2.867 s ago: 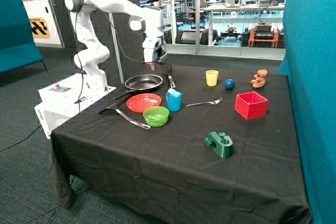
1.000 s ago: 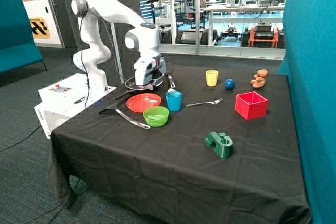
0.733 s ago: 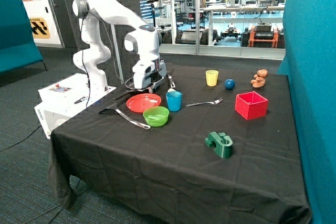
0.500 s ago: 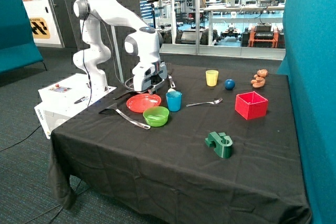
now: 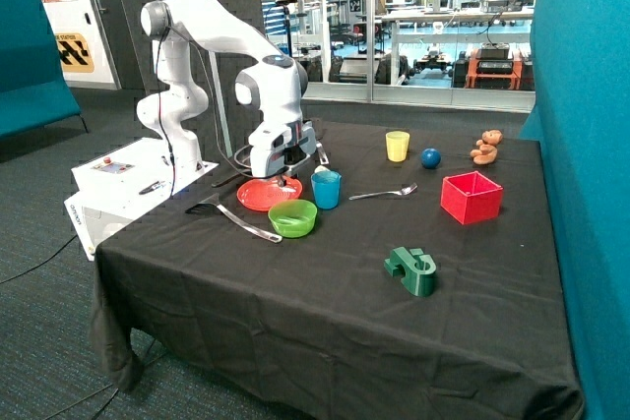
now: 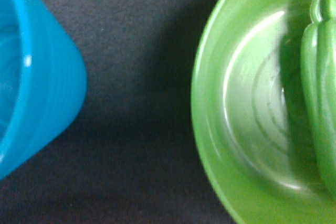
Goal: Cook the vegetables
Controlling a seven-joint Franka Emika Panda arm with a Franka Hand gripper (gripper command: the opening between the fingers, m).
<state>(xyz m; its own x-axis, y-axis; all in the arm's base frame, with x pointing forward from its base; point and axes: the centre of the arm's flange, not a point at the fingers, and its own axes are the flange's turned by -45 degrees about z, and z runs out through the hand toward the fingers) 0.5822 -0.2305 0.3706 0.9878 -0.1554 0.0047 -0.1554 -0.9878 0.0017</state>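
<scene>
Green toy vegetable [image 6: 318,85] lies in the bowl [image 6: 220,145] close to the blue cup [image 6: 37,87], so the gripper [image 5: 283,180], whose fingers cannot be told apart or together, might knock the cup over.

1. The green vegetable [image 6: 320,82] is a bright green, elongated toy piece with lengthwise ridges and a narrow stem end.
2. It lies on its side inside the lime green bowl [image 6: 210,129], along the wall, partly cut off at the edge of the wrist view.
3. The pale vegetable cannot be made out with certainty from either view.
</scene>
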